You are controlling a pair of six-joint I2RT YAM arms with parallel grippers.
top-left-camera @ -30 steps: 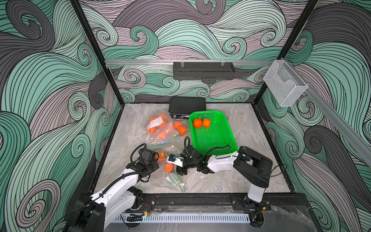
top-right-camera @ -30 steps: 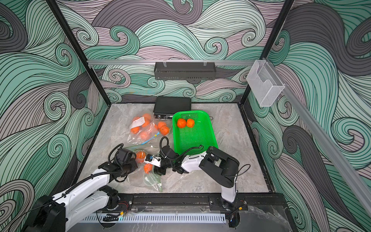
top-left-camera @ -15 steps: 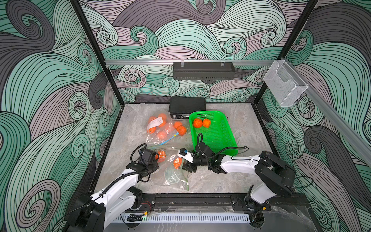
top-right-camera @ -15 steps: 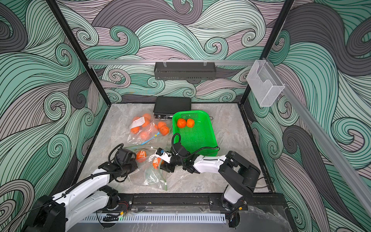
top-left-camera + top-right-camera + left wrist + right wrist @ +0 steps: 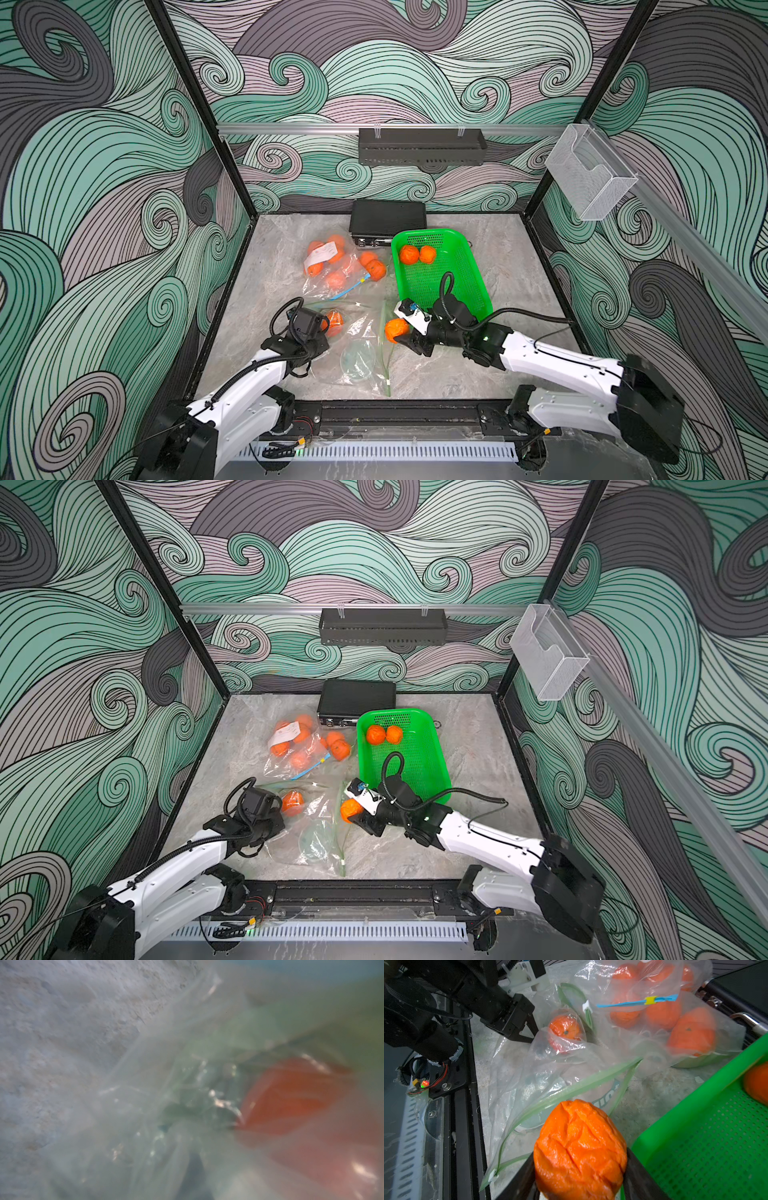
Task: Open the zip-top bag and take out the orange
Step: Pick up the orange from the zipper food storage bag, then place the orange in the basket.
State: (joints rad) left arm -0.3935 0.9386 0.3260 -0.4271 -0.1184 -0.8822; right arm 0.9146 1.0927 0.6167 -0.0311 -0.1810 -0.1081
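One orange (image 5: 580,1153) clamped in right pincer (image 5: 579,1164), just outside zip-top bag (image 5: 542,1076), left pincer (image 5: 529,1032) pinching it.

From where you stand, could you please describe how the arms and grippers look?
The left arm and right arm have white shells, black joints and looping black cables. The left gripper and right gripper are black with dark tapered fingers; a white block tops the right one.

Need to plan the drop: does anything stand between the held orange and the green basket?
Nothing visible does. The orange in the right gripper is outside the zip-top bag, beside the green basket's near wall.
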